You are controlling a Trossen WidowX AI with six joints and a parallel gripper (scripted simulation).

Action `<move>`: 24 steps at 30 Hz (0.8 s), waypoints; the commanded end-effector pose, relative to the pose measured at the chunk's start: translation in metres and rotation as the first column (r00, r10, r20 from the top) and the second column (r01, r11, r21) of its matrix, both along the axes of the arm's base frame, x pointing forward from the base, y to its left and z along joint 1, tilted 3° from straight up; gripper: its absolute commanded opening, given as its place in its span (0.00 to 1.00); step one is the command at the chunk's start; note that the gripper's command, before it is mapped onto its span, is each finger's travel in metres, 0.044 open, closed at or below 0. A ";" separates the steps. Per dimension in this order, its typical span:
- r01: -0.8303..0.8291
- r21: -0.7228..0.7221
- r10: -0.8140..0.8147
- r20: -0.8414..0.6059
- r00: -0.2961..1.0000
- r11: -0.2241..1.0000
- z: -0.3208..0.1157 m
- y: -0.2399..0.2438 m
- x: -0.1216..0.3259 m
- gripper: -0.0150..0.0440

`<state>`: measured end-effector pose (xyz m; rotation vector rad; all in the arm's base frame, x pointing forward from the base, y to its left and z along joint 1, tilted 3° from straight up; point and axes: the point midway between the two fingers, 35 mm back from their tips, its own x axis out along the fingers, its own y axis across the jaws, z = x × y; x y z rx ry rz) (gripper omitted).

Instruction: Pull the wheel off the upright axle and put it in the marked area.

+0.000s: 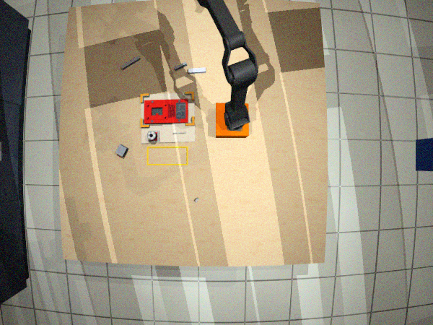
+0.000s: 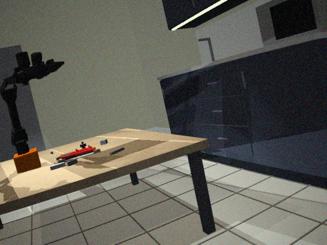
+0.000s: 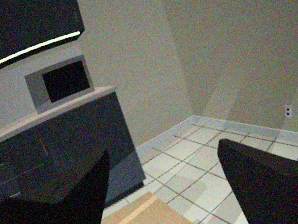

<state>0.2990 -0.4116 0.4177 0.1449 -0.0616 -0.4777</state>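
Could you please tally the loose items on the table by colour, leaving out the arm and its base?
Dark grey bars: 2
Light grey bar: 1
Grey block: 1
Red plate: 1
Wheel: 1
Small grey bit: 1
Total: 7

Small grey-and-black wheel (image 1: 151, 136) sitting apparently still on its upright axle, just above the yellow-outlined marked area (image 1: 167, 156)
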 end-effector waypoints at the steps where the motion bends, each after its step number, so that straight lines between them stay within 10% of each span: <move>1: -0.026 0.075 0.029 -0.045 0.999 0.997 -0.026 0.011 0.026 0.76; 24: -0.154 0.354 0.287 -0.360 0.888 0.922 -0.165 0.135 0.136 0.76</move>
